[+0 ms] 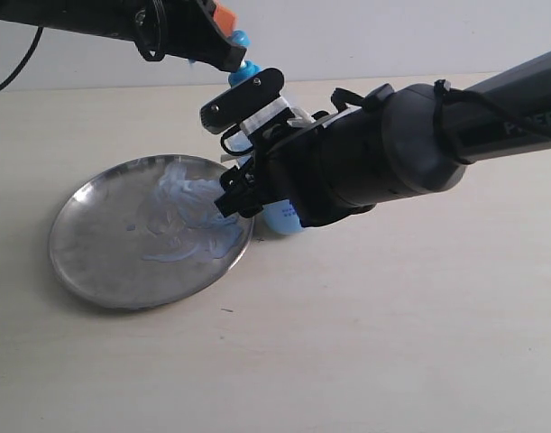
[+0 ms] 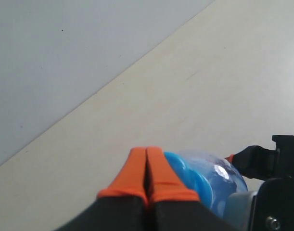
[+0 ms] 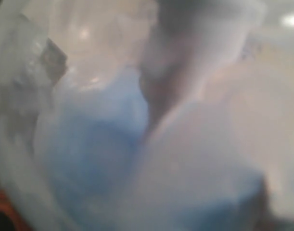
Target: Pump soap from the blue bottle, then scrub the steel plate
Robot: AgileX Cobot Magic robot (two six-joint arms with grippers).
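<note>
Soap (image 1: 189,215) in pale bluish-white streaks across the right half of the steel plate (image 1: 95,244), left of centre in the exterior view, flat on the beige table (image 1: 392,343). Upright just beside the plate's right rim, near mid-frame, the blue bottle (image 1: 280,218), mostly hidden behind the right gripper (image 1: 242,144); only its light-blue base and bright blue pump head (image 1: 247,68) on show. Right jaws set wide, one black finger (image 1: 243,95) behind the bottle and the other in front, clamped around its body. Right wrist view filled by a blurred close-up of pale blue plastic, too soft to read anything more. At upper left of the exterior frame, the left gripper (image 1: 228,41), angled down to the pump head. Left jaws together, orange fingertips (image 2: 132,173) pressed pad to pad with no gap, lying right against the side of the pump head.
</note>
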